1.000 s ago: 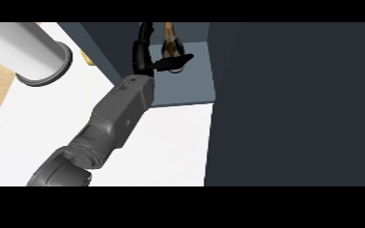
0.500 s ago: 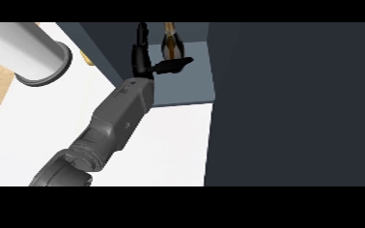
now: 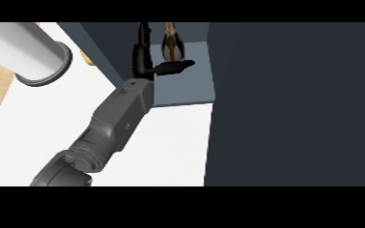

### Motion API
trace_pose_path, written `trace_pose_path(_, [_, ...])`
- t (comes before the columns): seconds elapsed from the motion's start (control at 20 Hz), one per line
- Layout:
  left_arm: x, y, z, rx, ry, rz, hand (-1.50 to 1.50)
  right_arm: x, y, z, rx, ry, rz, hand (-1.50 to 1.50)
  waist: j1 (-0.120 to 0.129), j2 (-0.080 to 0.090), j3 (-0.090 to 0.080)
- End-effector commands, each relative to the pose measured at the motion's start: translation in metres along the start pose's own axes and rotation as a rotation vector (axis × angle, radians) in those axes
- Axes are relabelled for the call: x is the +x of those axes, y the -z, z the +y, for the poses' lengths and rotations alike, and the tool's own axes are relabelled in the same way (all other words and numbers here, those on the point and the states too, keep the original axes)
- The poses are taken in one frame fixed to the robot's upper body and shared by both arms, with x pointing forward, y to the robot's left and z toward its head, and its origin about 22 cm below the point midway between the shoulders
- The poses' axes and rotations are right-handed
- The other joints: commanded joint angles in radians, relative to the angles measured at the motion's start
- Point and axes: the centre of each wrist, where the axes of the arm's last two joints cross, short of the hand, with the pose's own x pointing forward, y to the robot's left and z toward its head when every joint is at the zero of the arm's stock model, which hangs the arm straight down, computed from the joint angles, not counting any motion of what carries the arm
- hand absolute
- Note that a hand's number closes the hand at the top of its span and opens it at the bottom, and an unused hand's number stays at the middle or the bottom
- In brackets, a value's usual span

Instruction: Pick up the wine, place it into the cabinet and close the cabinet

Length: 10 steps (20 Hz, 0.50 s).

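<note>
A dark wine bottle (image 3: 172, 46) with a brownish neck stands upright inside the open cabinet, on its grey-blue shelf (image 3: 184, 89). My left hand (image 3: 145, 60) reaches into the cabinet just left of the bottle. Its fingers point straight up and the thumb sticks out to the right, below the bottle. A small gap shows between the fingers and the bottle, so the hand is open and holds nothing. The right hand does not show.
The cabinet's dark door (image 3: 285, 101) stands open and fills the view's right side. A large white cylinder (image 3: 32, 53) lies at the upper left on the white counter (image 3: 171, 145). A strip of wood (image 3: 6, 84) shows at the left edge.
The fingers have straightened and drawn slightly left, away from the bottle. The bottle stays standing on the shelf. The forearm has barely moved.
</note>
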Motion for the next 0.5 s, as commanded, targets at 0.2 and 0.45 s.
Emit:
trace_pose_path(0.2, [-0.009, -0.006, 0.008, -0.047, -0.067, 0.019, -1.5, 0.013, -0.009, -0.008, 0.019, -0.002, -0.016, -1.5, 0.007, 0.0, -0.001])
trace_pose_path(0.45, [-0.012, -0.01, 0.008, -0.046, -0.072, 0.032, -1.5, 0.014, -0.006, -0.004, 0.008, 0.024, -0.012, -1.5, 0.009, -0.007, -0.001])
